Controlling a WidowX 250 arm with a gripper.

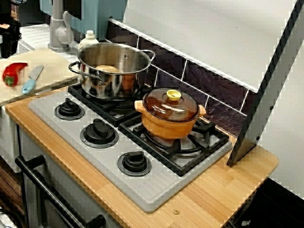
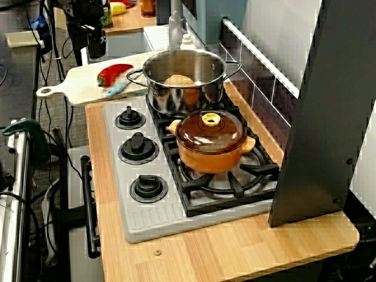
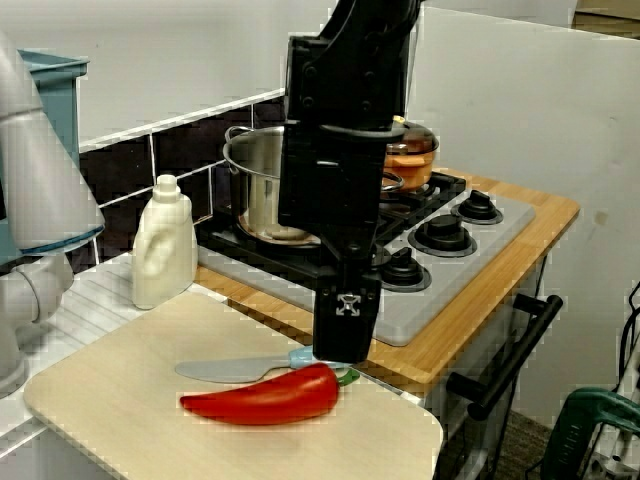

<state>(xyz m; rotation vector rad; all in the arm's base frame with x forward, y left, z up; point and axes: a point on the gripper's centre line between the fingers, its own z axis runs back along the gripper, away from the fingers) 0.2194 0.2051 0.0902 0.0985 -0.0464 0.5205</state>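
Wooden counter (image 1: 223, 190), grey hob (image 1: 156, 187) with 3 knobs lying on it, pale cutting board (image 1: 57, 66) overlapping 1 end, dark panel (image 1: 256, 123) opposite.

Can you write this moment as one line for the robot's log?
claw: low over stem end of red pepper, grip unclear | knife: beside pepper | both on cutting board

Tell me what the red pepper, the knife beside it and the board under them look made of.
Glossy red pepper: likely plastic, given its uniform sheen. Grey-bladed, blue-handled knife: dull blade, probably plastic too. Pale cutting board: matte, seemingly light wood.
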